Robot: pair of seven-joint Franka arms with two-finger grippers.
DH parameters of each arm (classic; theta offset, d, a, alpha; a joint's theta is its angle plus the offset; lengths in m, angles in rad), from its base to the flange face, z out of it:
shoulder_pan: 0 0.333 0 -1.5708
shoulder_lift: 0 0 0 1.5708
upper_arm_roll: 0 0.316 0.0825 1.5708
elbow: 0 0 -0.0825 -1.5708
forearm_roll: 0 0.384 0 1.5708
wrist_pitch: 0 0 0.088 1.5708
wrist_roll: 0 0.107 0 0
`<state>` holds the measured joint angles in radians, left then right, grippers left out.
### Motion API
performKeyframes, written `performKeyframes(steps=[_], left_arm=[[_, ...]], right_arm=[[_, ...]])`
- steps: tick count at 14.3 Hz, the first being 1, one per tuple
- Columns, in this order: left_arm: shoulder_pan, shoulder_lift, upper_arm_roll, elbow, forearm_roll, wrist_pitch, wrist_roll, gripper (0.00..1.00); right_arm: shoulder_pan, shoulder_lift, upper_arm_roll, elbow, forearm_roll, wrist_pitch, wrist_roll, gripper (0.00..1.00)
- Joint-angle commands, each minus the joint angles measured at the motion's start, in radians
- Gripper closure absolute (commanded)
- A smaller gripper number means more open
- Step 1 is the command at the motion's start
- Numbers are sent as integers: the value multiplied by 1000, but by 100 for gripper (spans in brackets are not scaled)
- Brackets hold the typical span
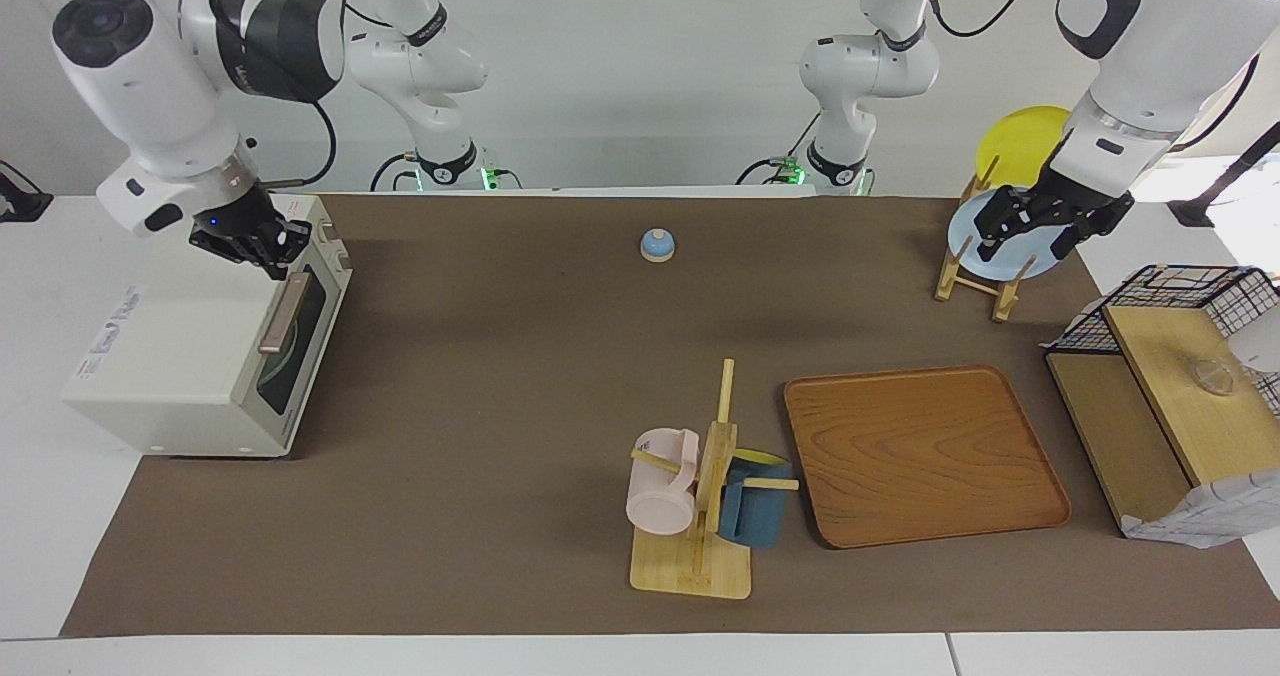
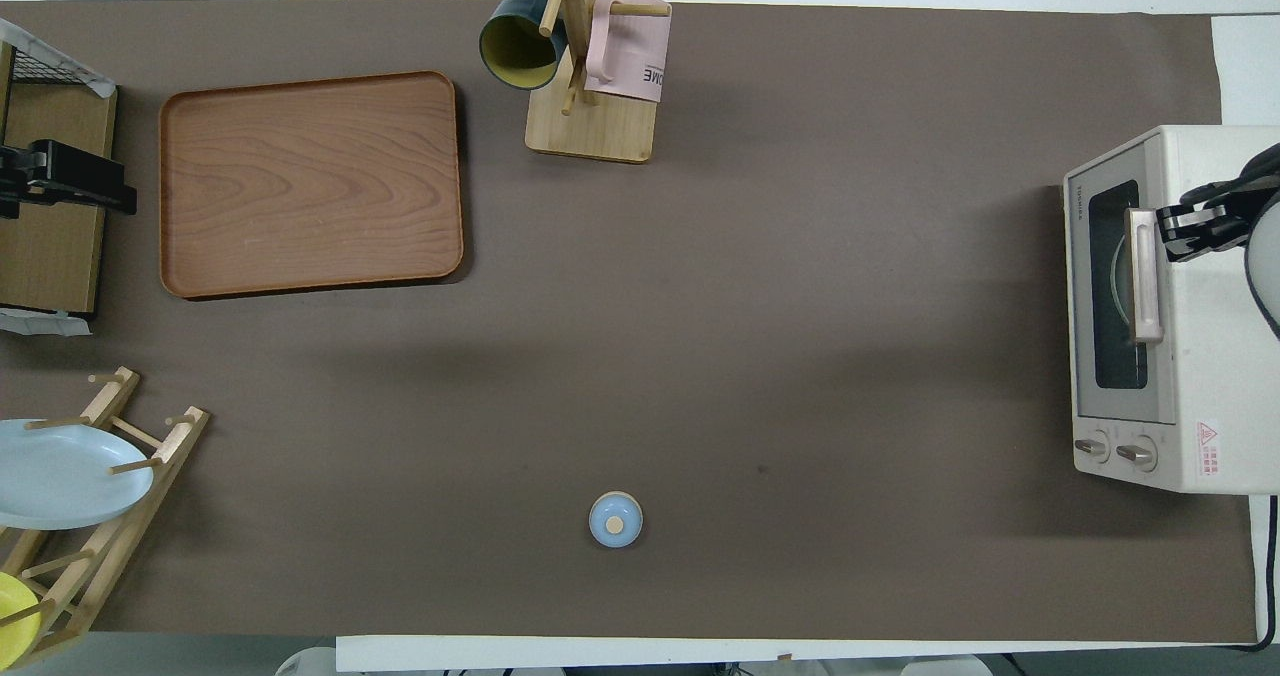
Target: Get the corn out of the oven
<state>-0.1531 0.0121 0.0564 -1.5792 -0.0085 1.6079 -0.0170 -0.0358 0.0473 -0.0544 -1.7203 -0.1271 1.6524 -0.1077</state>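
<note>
Facing view is showing the right gripper [image 1: 262, 247] hanging at the top of the oven's [image 1: 190, 356] handle [image 1: 283, 314], fingers nearly closed. The door is sitting closed, so opening it, reaching in and lifting out are all remaining. No corn is showing through the dark glass. The left gripper [image 1: 1040, 224] is waiting, fingers spread, over the wooden box.

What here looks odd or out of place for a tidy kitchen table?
Nothing is spilled or broken. The oven is shut, so no corn shows. The right gripper is over its handle; the left gripper waits over the wooden box.
</note>
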Motion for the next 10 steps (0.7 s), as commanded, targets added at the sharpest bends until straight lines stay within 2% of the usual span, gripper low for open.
performKeyframes(steps=[1, 10], left_arm=[[4, -15, -1, -9, -2, -11, 6, 0], [4, -15, -1, -9, -2, -11, 6, 0]], right_arm=[[-24, -9, 7, -79, -29, 59, 8, 100], [-29, -4, 7, -188, -60, 156, 59, 100]])
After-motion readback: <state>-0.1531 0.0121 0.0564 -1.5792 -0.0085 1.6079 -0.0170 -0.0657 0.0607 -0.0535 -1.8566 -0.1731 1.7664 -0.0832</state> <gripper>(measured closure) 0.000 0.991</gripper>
